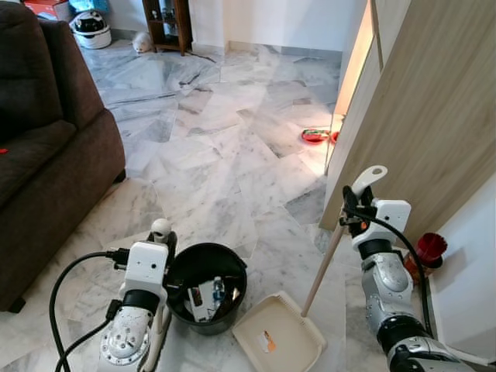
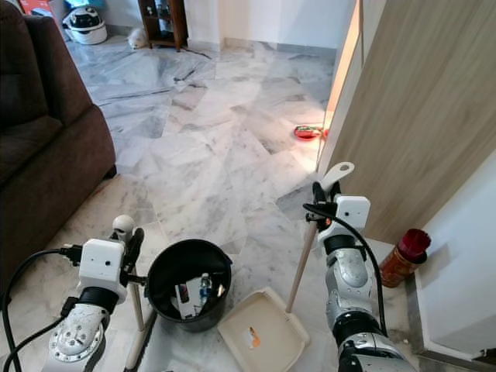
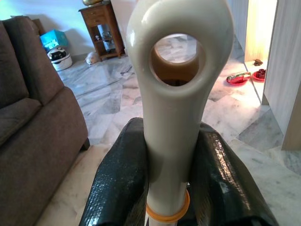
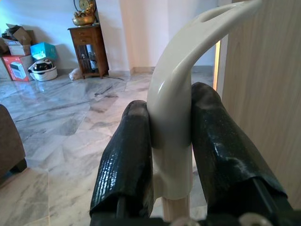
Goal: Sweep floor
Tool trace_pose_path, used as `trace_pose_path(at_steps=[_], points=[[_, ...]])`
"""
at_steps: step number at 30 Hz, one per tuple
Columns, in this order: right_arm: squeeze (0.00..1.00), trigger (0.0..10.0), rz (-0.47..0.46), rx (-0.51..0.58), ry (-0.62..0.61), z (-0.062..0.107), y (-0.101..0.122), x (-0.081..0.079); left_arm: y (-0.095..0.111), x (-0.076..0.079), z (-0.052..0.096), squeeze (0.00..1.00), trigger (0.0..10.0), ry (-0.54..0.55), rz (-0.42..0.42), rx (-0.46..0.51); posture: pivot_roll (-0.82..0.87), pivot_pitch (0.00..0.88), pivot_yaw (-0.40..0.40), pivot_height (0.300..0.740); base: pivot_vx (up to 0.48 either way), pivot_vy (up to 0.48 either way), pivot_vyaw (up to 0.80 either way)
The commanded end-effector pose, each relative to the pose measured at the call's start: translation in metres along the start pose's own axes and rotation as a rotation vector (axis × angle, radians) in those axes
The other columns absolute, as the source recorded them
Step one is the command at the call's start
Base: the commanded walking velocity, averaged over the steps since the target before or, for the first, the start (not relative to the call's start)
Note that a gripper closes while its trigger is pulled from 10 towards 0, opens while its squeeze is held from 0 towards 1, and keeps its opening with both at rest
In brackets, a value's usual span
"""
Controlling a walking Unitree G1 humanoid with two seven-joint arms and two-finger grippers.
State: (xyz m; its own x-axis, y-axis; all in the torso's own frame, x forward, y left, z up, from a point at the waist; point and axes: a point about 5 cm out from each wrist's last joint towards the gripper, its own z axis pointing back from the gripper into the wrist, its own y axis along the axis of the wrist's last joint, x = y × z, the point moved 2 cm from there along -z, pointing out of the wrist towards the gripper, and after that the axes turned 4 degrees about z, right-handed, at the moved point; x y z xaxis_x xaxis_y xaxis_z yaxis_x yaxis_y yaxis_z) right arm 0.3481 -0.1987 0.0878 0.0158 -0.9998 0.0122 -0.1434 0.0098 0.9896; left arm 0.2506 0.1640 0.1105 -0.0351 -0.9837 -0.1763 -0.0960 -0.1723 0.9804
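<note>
My left gripper (image 1: 164, 237) is shut on the cream top of the broom handle (image 3: 176, 94), which stands upright beside a black bin (image 1: 206, 288). The bin holds some litter. In the left wrist view, both black fingers (image 3: 120, 183) press the handle just below its hanging hole. My right gripper (image 1: 350, 209) is shut on the cream curved grip of the dustpan handle (image 4: 176, 117). Its wooden pole (image 1: 322, 267) slants down to the cream dustpan (image 1: 279, 335), which lies flat on the marble floor right of the bin with a small orange scrap in it.
A brown sofa (image 1: 46, 147) fills the left side. A wooden cabinet panel (image 1: 434, 116) stands close on the right, with a red-capped bottle (image 1: 428, 252) at its foot. Red bowls (image 1: 314, 136) sit by the doorway. A helmet (image 1: 91, 29) and a wooden stand (image 1: 167, 23) are at the far end.
</note>
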Motion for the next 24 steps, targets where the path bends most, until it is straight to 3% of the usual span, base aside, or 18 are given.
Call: trace_pose_path(at_steps=[1,24], points=[[0.00,10.0,-0.011,0.041,-0.015,-0.0049,0.0097,0.0031,0.0135,-0.0019,-0.0014,0.00,10.0,0.008,-0.012,0.064,0.14,0.088,-0.003,0.740,-0.240,0.000,0.00],[0.00,10.0,-0.012,0.036,-0.016,-0.0049,0.0093,0.0034,0.0147,-0.0029,-0.0013,0.00,10.0,0.014,-0.012,0.074,0.14,0.092,-0.003,0.740,-0.263,0.000,0.00]])
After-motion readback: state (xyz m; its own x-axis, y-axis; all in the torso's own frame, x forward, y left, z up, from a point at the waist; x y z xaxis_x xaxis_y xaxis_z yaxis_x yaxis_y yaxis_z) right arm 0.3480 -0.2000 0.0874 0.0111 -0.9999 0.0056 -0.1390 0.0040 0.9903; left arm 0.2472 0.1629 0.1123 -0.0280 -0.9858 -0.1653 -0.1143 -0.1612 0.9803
